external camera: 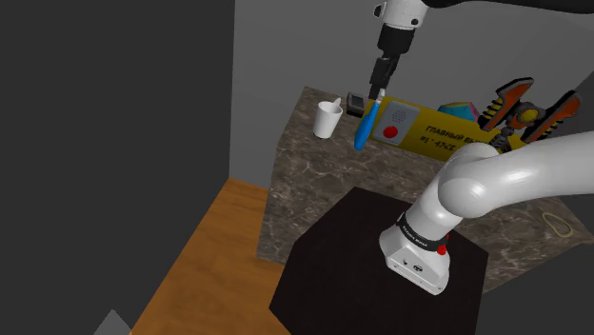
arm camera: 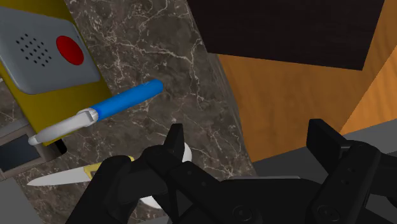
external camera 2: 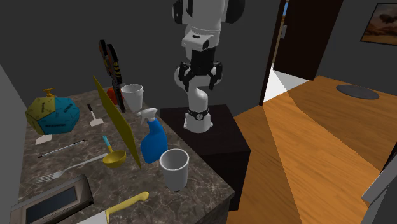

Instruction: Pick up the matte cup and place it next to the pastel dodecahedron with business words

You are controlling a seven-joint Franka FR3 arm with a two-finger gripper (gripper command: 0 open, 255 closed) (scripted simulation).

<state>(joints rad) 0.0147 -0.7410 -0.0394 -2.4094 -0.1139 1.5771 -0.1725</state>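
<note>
**Centre over cup before dropping**

Gripper point(external camera: 380, 81) open, empty, high above counter point(external camera: 314, 181). Cup point(external camera: 328, 118) upright nr counter corner, beside blue bottle point(external camera: 366, 126). In wrist view it sits by one finger point(arm camera: 175, 137), not btwn. Shift over, straddle its wall, descend slowly, clear of bottle.

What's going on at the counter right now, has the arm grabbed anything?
Nothing is held yet. The gripper is open and hovers above the dark stone-patterned counter. The white cup stands upright near the counter's corner, untouched. In the wrist view it peeks out behind one finger, not between the two. A blue spray bottle sits between the cup and the yellow box. The pastel dodecahedron is on the box's other side.
</note>
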